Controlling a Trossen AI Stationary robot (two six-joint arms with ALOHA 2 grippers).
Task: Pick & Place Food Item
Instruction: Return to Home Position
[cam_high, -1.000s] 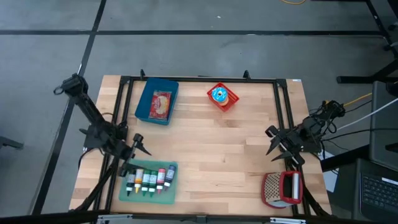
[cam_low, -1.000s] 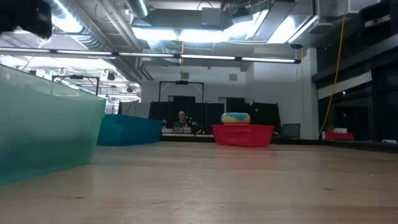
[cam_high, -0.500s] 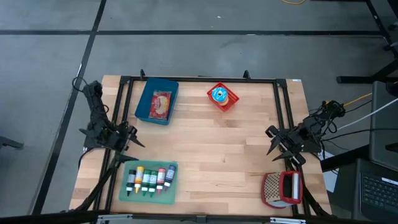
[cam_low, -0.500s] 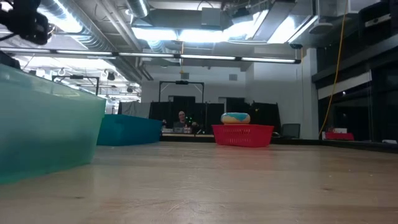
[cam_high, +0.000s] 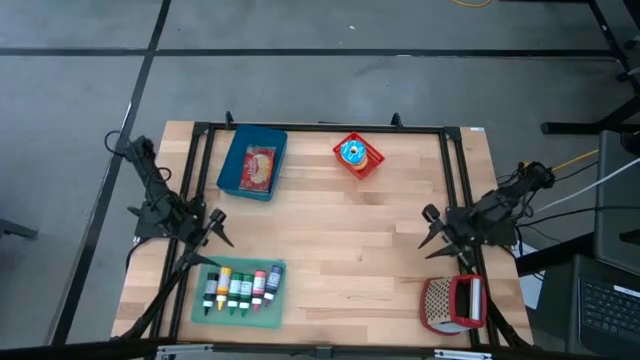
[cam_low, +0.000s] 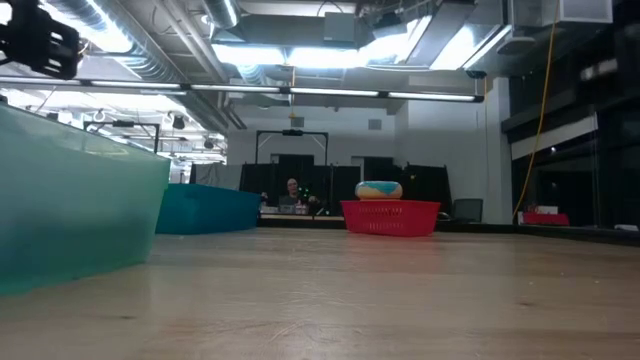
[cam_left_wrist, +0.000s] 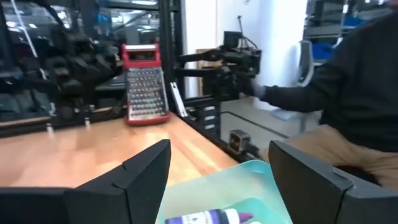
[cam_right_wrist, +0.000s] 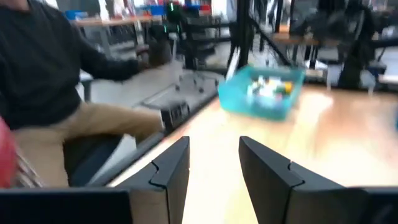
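"If one of those food coloring bottles (cam_high: 240, 290) had to come out again, how would it handle?"

"Lightly, I'd judge. It is small, stiff plastic, smooth and round, so apt to roll or slip. Take it across the body, below the cap, with a modest squeeze. They lie side by side in the green bin (cam_high: 238, 321), which sits at the desk's corner beside the left arm, on the low camera's edge. The violet bottle (cam_left_wrist: 208, 218) is the one the left wrist camera catches."

"And the left gripper (cam_high: 214, 228)?"

"Its fingers (cam_left_wrist: 146, 177) stand wide apart with nothing between them. It hangs above the desk near the left edge, just past the bin's far rim, touching nothing."

"The right gripper (cam_high: 430, 232)?"

"It is near the desk's right edge, well apart from the bin and near the grater (cam_high: 452, 303). As far as its wrist view lets me tell, the fingers are parted more narrowly, and empty."

"Anything left outside the bin?"

"No bottle that I can see on the bare wood. The blue bin (cam_high: 252, 162) and red basket (cam_high: 357, 155) toward the far edge hold other things."
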